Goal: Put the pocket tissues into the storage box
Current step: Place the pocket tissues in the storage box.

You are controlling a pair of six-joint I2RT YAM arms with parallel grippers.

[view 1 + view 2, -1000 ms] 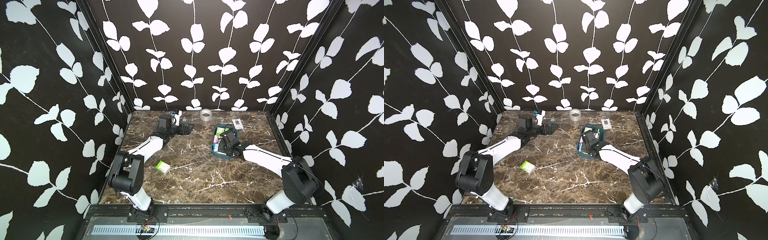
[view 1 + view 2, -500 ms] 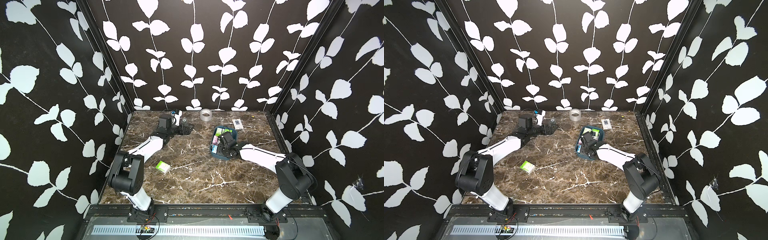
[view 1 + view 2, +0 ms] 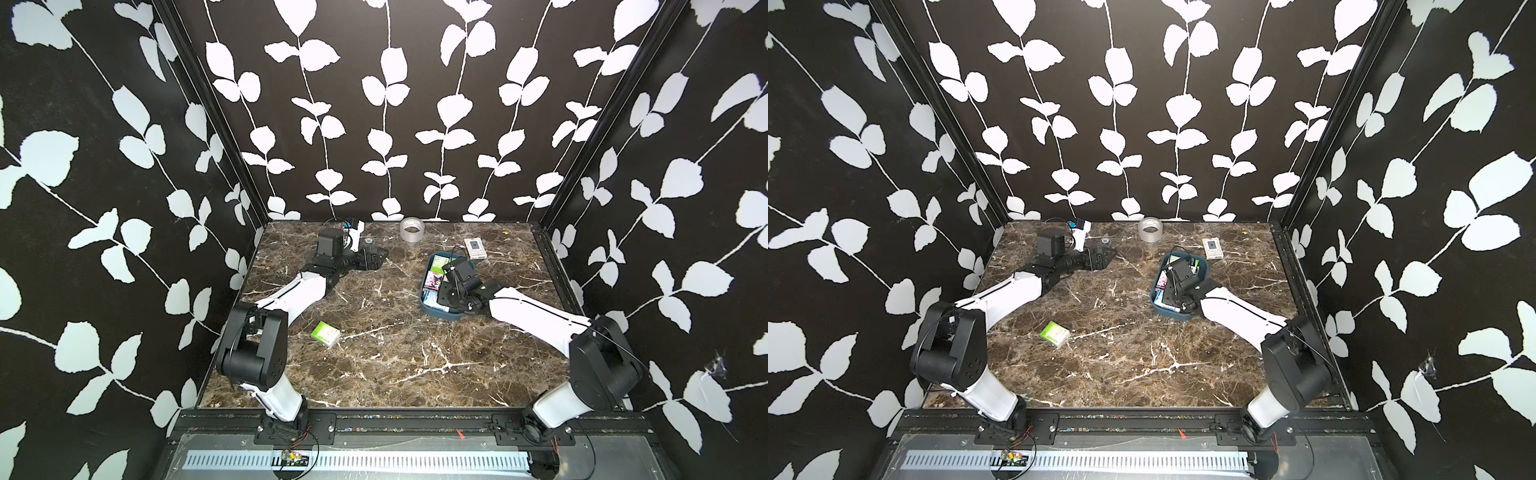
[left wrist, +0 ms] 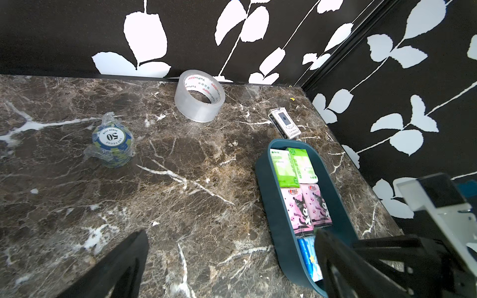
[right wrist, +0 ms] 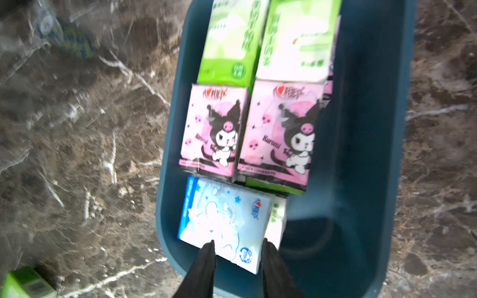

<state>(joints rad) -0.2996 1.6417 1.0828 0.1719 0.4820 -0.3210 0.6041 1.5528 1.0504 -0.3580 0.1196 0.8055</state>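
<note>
1. Closed in on three sides by black walls (image 3: 374,104) printed with white leaf vines, with black frame posts in both back corners.
2. Floored by a brown marble tabletop (image 3: 395,353), glossy and veined white, shown whole in both top views.
3. Toward the right back of that surface: storage box (image 3: 444,316), dark teal, low-walled, long side running front to back.
4. Inside it, lying flat: pocket tissues (image 5: 214,131). Two lime-green at the back end, two pink cartoon-printed in the middle, a white-and-blue pack (image 5: 222,224) at the front end, with a green-and-white one partly beneath. Bare teal floor along one long side.
5. Alone on the marble toward the left front, well apart from the box: one lime-green pack (image 3: 326,333), lying flat.
6. Right gripper (image 5: 238,242): over the front end of the box, tips just above the white-and-blue pack, jaws a narrow way apart, gripping nothing. Wrist view somewhat blurred.
7. Left gripper (image 4: 231,232): high over the marble near the back left, jaws spread wide, nothing between.
8. Near the back wall: silver-grey tape roll (image 3: 412,229), lying flat.
9. Just behind the storage box: small white box with a dark mark (image 3: 475,248).
10. Close to the left gripper: plastic-wrapped stack of poker chips (image 4: 112,144).
11. Along the front edge: black rail (image 3: 395,419) carrying both arm bases.
</note>
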